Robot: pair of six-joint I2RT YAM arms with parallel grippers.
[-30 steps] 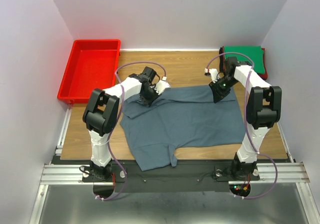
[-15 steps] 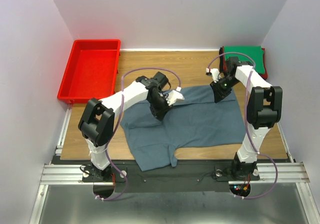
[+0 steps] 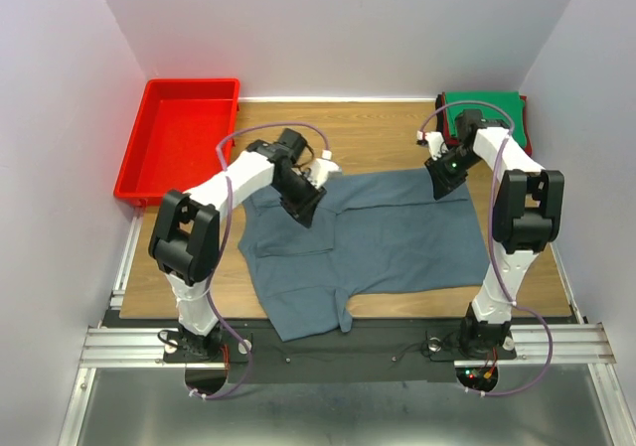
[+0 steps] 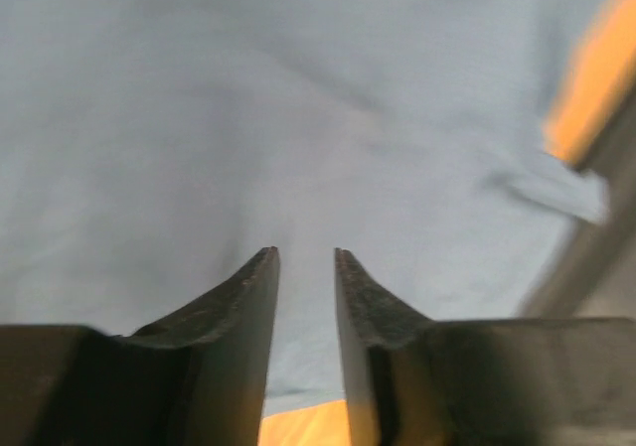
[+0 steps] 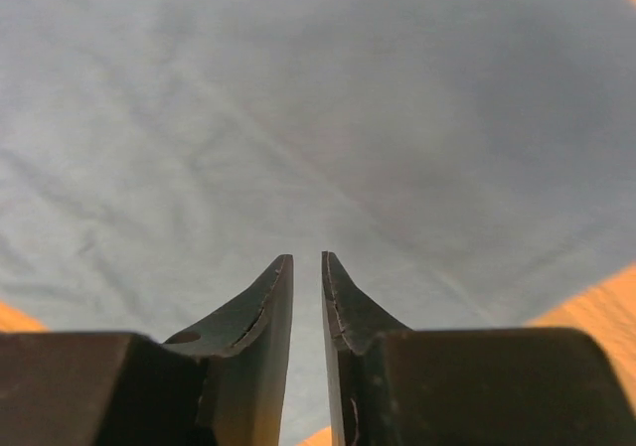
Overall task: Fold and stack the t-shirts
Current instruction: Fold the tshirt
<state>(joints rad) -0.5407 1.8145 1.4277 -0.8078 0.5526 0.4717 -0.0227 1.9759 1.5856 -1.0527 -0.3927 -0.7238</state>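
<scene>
A slate blue-grey t-shirt lies spread flat on the wooden table, one sleeve hanging over the near edge. My left gripper is low over its far left part. In the left wrist view the jaws stand a narrow gap apart, with nothing between them and cloth below. My right gripper is over the shirt's far right corner. In the right wrist view its jaws are almost together and empty above the cloth. A folded green t-shirt tops a stack at the back right.
A red plastic tray stands at the back left of the table. Red and black cloth edges show under the green shirt. White walls close in the left, back and right sides.
My left gripper swept right and inward over the shirt, then came back to its far left part. My right gripper shifted slightly toward the far right corner.
</scene>
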